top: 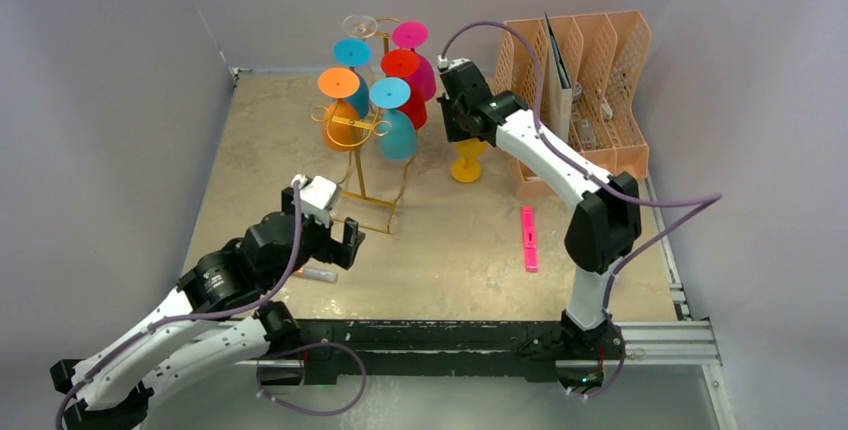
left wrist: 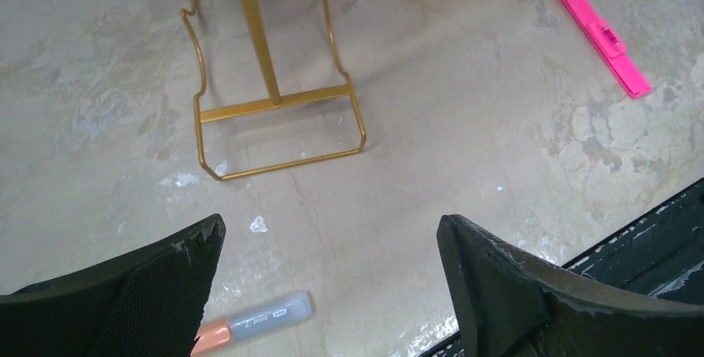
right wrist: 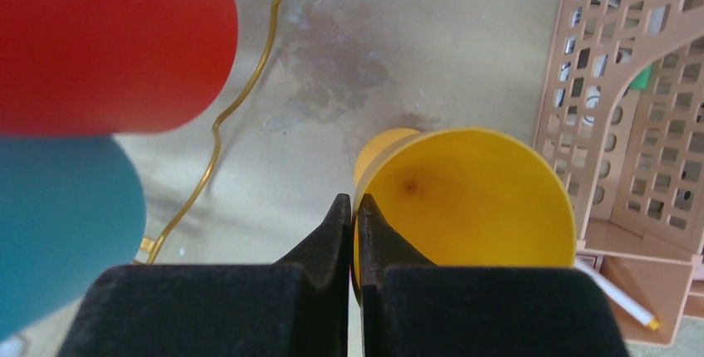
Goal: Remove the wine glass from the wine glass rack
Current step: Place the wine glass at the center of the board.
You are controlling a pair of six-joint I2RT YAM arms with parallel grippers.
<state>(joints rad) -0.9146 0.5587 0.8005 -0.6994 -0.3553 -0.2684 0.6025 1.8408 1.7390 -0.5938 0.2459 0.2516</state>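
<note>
In the top view, the right tool [top: 462, 133] is seen directly over the yellow wine glass [top: 467, 162]. The glass is off the wine glass rack [top: 357, 175], which stands apart on that tool's left. The glass's long axis is upright, with the mouth towards the tool and the foot down by the bench [top: 450, 240]. Whether the foot is set down cannot be told. The left tool [top: 342, 240] is held by the rack's base, well apart from the glass, so the right arm is judged the nearer.

In the left wrist view, the left tool is shown released, its jaws spread wide with nothing between them. The rack's wire base is seen ahead of it, and a marker [left wrist: 257, 324] lies on the bench beneath it.

In the right wrist view, the right tool is clenched, and the glass's thin rim appears pinched between its fingers [right wrist: 328, 232]. The bowl opens just to the tool's right. The rack wire and two hung glasses [right wrist: 108, 41] are on its left, apart from the yellow one.
</note>
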